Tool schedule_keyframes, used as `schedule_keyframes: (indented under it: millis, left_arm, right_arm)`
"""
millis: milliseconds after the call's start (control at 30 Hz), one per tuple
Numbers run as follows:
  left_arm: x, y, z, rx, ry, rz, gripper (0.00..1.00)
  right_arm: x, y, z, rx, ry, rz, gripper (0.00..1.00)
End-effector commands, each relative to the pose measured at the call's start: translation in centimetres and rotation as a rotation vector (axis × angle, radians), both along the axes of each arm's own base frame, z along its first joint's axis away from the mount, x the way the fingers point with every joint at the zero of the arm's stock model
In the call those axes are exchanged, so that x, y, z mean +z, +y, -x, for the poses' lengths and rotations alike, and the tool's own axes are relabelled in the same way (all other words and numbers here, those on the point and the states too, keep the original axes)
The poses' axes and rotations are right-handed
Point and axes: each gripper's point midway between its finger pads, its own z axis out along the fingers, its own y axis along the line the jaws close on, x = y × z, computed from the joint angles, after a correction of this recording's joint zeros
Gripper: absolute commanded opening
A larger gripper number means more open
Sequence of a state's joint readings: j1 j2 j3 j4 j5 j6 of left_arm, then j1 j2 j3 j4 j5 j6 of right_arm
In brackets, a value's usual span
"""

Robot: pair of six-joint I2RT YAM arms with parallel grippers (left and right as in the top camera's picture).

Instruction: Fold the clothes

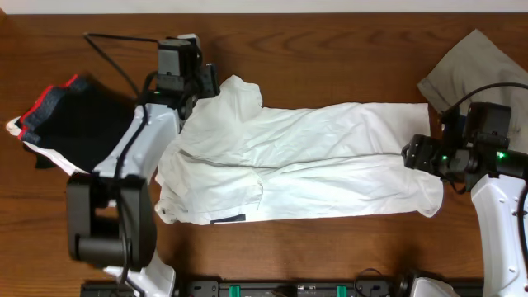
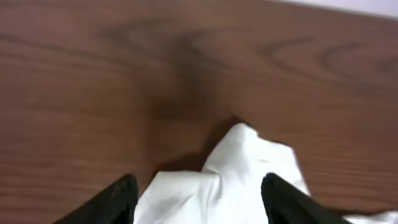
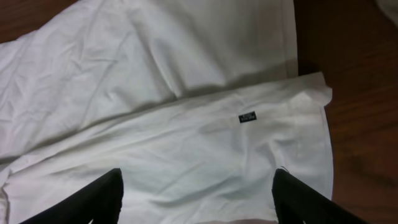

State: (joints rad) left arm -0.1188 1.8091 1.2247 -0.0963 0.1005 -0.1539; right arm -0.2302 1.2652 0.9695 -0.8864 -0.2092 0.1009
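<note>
A white garment lies spread sideways across the middle of the wooden table. My left gripper is at its far left corner. In the left wrist view its fingers are open, with a raised peak of the white cloth between them. My right gripper hovers over the garment's right end. In the right wrist view its fingers are wide open and empty above the white cloth, near a small black label.
A pile of dark clothes with red and white trim lies at the left edge. A grey-olive garment lies at the far right corner. Bare wood runs along the back.
</note>
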Motion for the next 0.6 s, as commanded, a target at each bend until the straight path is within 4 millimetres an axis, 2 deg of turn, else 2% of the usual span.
schedule_keyframes:
  millis: [0,233,400,500,567]
  left_arm:
    - [-1.8,0.2,-1.4,-0.008,-0.001,-0.025,0.66]
    - [-7.0,0.0,-2.8,-0.032,0.076,-0.053,0.65]
    - [-9.2,0.0,-2.9,-0.035,0.116,-0.055,0.64]
    - [-9.6,-0.6,-2.6,-0.057,0.133,-0.032,0.55]
    - [-9.7,-0.8,-2.4,-0.068,0.143,-0.020,0.30]
  right_arm:
    - [0.0,0.1,0.2,0.011,0.010,-0.006,0.74]
    - [-0.2,0.2,0.6,0.011,0.030,-0.011,0.73]
    - [-0.3,0.2,0.8,0.011,0.036,-0.012,0.72]
    - [-0.1,0.1,0.4,0.011,0.018,-0.008,0.72]
    - [0.1,0.1,0.0,0.011,-0.001,-0.004,0.71]
